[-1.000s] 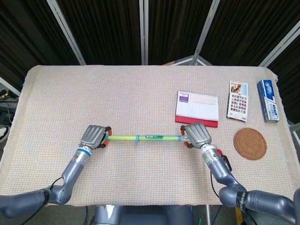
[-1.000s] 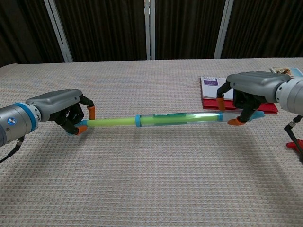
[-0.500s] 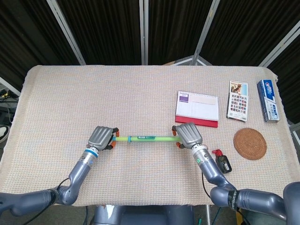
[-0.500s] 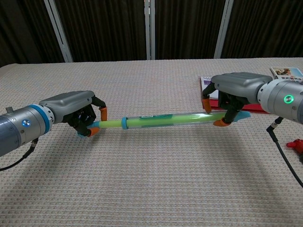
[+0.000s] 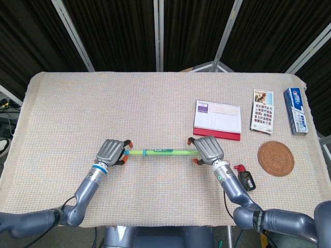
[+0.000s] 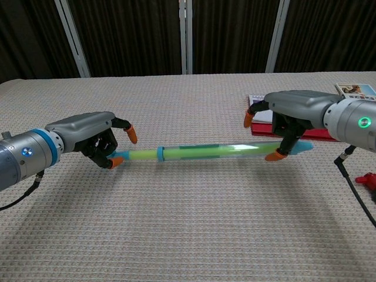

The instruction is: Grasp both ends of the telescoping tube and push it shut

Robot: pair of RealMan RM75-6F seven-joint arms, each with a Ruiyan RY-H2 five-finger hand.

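Two hands hold the telescoping tube [image 5: 163, 152] above the near middle of the table [image 5: 103, 103], each at one end: the left hand [image 5: 111, 151] has its fingers curled around the tube's left tip, with one orange fingertip lifted clear in the chest view, and the right hand [image 5: 207, 149] grips the right end, orange fingertips showing on either side of it. The tube is pale green with a clear sleeve and a blue collar near its left end, lying roughly level and running left to right. A beige woven cloth covers the whole tabletop, its weave plain in the chest view. Behind the far edge stand dark pleated screens [image 5: 119, 31] framed by pale metal bars. On the right half of the cloth lie a desk calendar [image 5: 217, 120] with a red base, just beyond the right hand, a card of small pictures [image 5: 261, 111] further right, a blue box [image 5: 296, 110] near the right edge, and a round woven coaster [image 5: 275, 158] nearer the front. A small red and black object [image 5: 245, 178] sits beside the right forearm.
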